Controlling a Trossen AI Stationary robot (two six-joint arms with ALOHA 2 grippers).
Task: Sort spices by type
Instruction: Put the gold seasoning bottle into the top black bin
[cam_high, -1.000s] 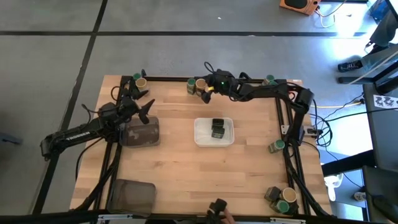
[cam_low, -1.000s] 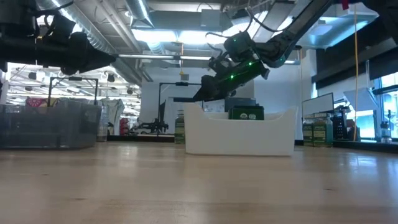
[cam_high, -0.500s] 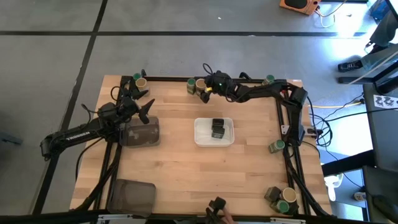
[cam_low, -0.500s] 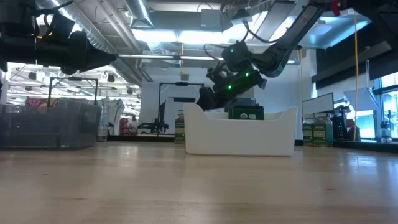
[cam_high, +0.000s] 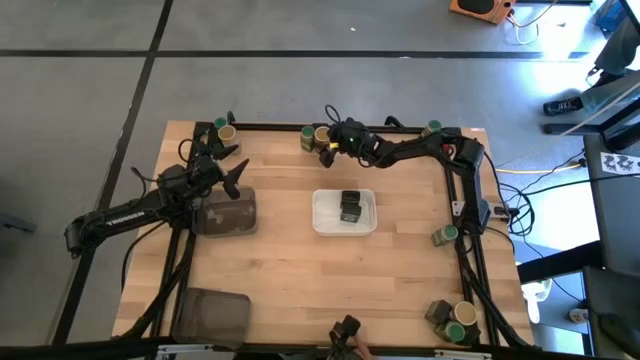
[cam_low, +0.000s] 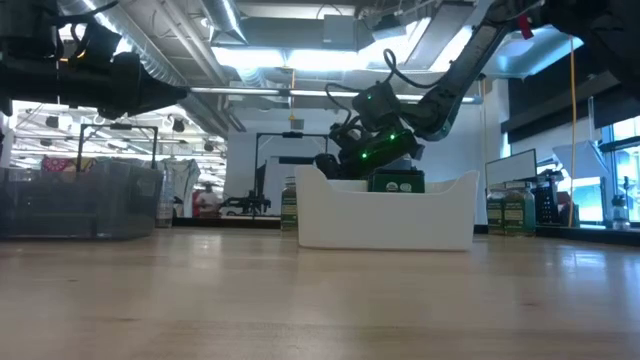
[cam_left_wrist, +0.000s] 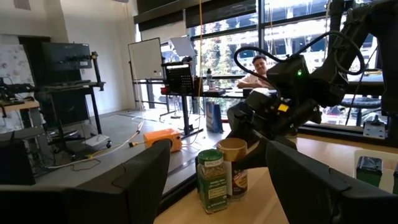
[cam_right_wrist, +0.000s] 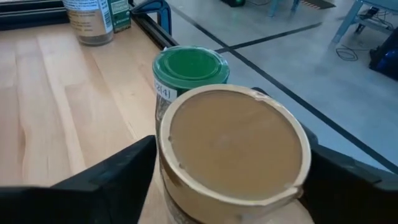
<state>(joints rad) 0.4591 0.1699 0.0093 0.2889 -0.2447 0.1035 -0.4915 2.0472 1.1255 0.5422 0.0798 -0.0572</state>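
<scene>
From above, five green-lidded jars (cam_high: 307, 135) can be counted: one at 11 o'clock on the table, one at 12 o'clock, one at 1 o'clock, one at 3 o'clock and one at 5 o'clock. There are three tan-topped jars (cam_high: 322, 133), at 11, 12 and 5 o'clock. Dark tins (cam_high: 349, 207) are harder to count: at least one lies in the single white tray (cam_high: 322, 222) near the centre and one sits at 5 o'clock. There are two dark grey trays (cam_high: 212, 315), at 9 and 7 o'clock.
</scene>
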